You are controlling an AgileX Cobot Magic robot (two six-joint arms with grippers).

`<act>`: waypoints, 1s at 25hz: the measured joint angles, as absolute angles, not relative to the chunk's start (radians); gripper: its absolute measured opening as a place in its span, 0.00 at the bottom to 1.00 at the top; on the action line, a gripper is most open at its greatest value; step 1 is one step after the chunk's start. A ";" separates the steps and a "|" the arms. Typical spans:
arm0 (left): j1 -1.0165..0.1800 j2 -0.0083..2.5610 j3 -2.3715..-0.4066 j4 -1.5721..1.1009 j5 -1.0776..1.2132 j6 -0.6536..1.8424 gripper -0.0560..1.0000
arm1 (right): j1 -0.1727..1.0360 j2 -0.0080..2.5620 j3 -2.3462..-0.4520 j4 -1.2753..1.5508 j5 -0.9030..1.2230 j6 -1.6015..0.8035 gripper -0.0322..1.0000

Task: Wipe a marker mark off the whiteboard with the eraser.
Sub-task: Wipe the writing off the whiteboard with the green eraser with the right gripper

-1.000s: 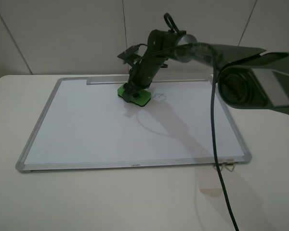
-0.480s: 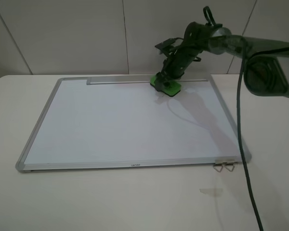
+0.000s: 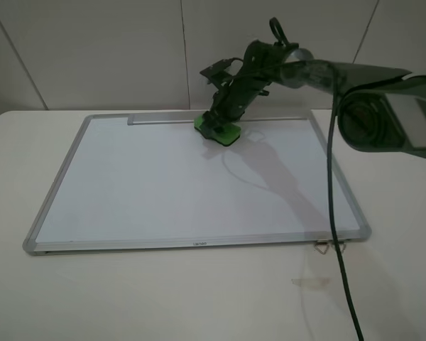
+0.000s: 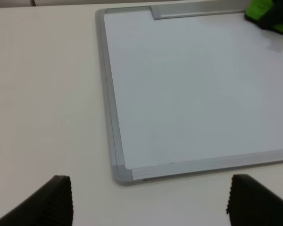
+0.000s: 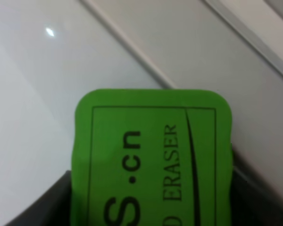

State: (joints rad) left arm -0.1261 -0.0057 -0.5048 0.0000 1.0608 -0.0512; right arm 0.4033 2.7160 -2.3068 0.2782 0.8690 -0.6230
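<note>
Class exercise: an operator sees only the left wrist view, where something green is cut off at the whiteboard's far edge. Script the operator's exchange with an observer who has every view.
Operator: What is the green thing?
Observer: The eraser, gripped by the right gripper.
Operator: Where on the whiteboard is it?
Observer: At the far edge, beside the tray strip.
Operator: Which face is up?
Observer: The green top; the right wrist view reads "ERASER" on it.
</note>
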 joint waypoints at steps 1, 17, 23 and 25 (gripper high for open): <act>-0.126 -0.006 -0.505 0.000 1.061 -0.051 0.70 | 0.424 2.716 -2.307 0.283 0.859 -0.623 0.61; -0.126 -0.006 -0.505 0.000 1.061 -0.051 0.70 | 0.280 2.716 -2.305 0.334 0.918 -0.663 0.60; -0.126 -0.006 -0.505 0.000 1.061 -0.051 0.70 | 0.257 2.713 -2.305 0.348 0.942 -0.664 0.60; -0.126 -0.006 -0.505 0.000 1.061 -0.051 0.70 | 0.260 2.713 -2.305 0.350 0.940 -0.664 0.60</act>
State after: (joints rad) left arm -0.1261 -0.0057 -0.5048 0.0000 1.0608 -0.0515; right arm 0.2603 2.7125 -2.3052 0.3500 0.9397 -0.6639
